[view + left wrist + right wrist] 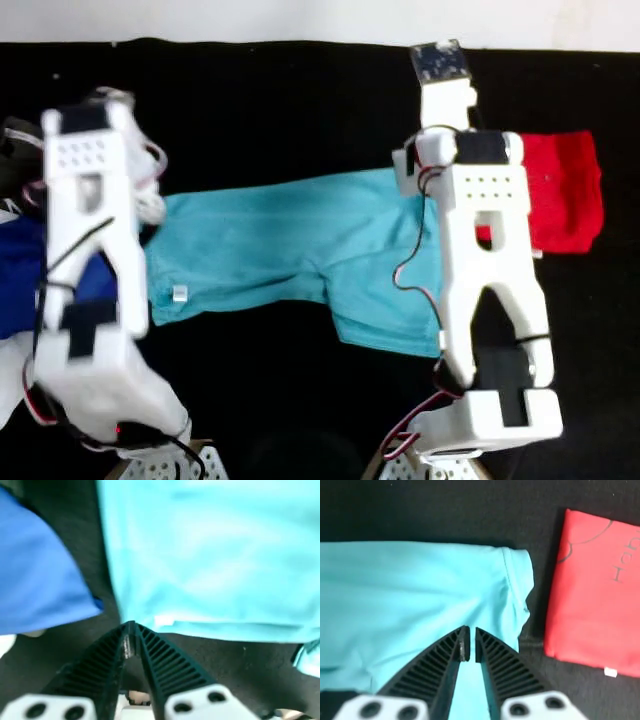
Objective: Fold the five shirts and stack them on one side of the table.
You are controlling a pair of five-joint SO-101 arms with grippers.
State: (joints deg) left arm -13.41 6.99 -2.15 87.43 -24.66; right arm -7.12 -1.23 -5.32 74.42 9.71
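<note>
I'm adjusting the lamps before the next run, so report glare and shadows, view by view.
High view: the pale strip behind the black table is washed out; the teal shirt is evenly lit, with no hard shadow. Left wrist view: washed-out glare patches on the teal shirt; the blue shirt has no glare. Right wrist view: the red shirt is glare-free too.

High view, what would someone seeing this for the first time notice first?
The teal shirt is spread across the middle of the black table, with the left claw at one end and the right claw at the other. A folded red shirt lies beside its right end, and a blue shirt bunches at the left edge.
</note>
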